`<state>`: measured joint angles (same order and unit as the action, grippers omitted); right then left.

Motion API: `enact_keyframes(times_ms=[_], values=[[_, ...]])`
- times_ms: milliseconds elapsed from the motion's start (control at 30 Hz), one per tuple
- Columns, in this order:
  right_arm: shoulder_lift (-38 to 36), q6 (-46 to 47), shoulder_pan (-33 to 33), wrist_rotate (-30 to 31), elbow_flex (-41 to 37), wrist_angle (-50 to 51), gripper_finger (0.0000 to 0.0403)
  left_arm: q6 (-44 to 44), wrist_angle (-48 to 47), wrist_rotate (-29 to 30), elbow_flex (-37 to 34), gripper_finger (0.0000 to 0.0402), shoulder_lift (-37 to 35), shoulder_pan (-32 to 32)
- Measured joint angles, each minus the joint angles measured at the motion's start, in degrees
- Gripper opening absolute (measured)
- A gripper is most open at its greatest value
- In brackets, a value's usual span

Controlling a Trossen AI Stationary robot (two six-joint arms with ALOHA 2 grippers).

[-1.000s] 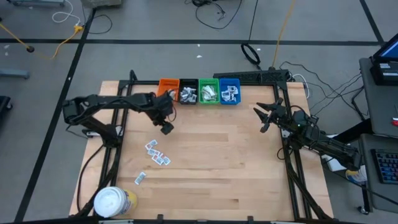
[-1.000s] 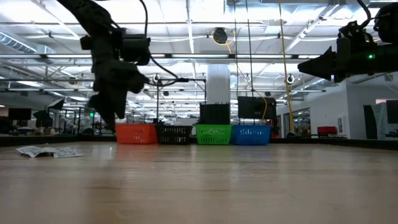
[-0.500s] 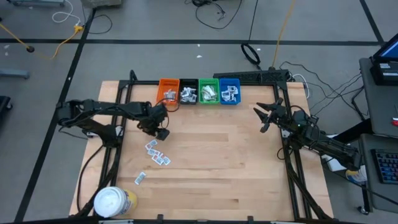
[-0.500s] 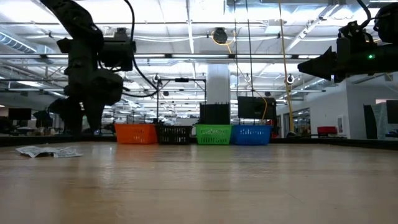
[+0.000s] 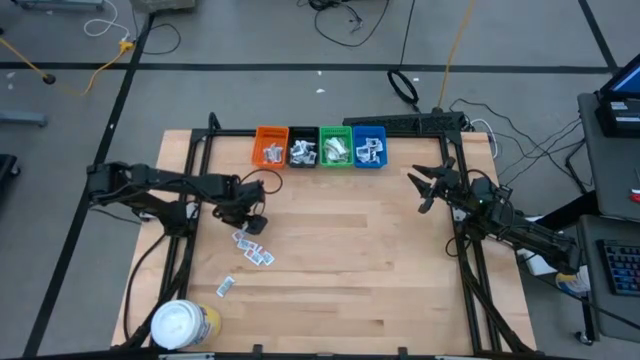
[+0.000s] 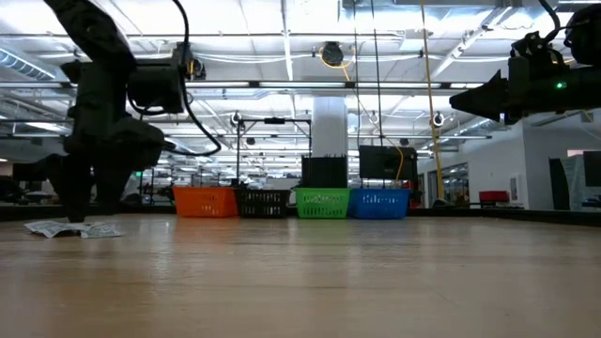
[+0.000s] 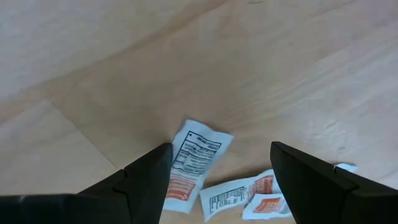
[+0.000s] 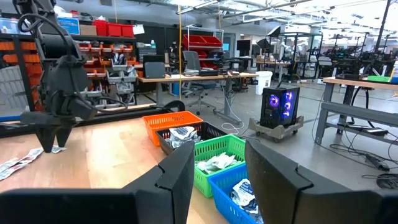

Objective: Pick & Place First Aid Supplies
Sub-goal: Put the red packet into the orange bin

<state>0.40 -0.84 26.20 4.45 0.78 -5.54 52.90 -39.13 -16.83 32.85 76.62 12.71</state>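
Left gripper: fingers spread wide, empty, low over the packets, straddling one white sachet.
Packets: loose on the table, well short of the bins.
Right gripper: open, empty, raised beside the bins.

A small scatter of first aid packets lies flat on the bare wood of the table's left half, with one more packet lying apart from them, nearer the front edge. Close up, the nearest white sachet is oblong, tilted, printed with black text and an orange-red band, and two similar sachets lie overlapping just beside it. More white packets are heaped inside the bins along the table's far edge.
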Motion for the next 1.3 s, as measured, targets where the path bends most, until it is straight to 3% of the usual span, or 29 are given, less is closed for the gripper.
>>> enact_keyframes(times_ms=[200,500,700,1100,1300], values=[[0.0,0.0,0.0,0.0,0.0,0.0,0.0139,0.1,0.6,1.6,-1.4,0.0246,-0.1,-1.4],[0.0,0.0,0.0,0.0,0.0,0.0,0.0139,0.3,1.4,6.1,-3.1,0.0092,-0.2,-3.0],[0.0,0.0,0.0,0.0,0.0,0.0,0.0139,-0.1,0.9,7.7,-3.3,0.0009,-0.1,-3.1],[0.0,0.0,0.0,0.0,0.0,0.0,0.0139,-0.6,1.0,7.6,-3.2,0.0002,-0.2,-2.6],[0.0,0.0,0.0,0.0,0.0,0.0,0.0139,-0.8,-1.0,9.4,-1.7,0.0001,-4.2,0.3]])
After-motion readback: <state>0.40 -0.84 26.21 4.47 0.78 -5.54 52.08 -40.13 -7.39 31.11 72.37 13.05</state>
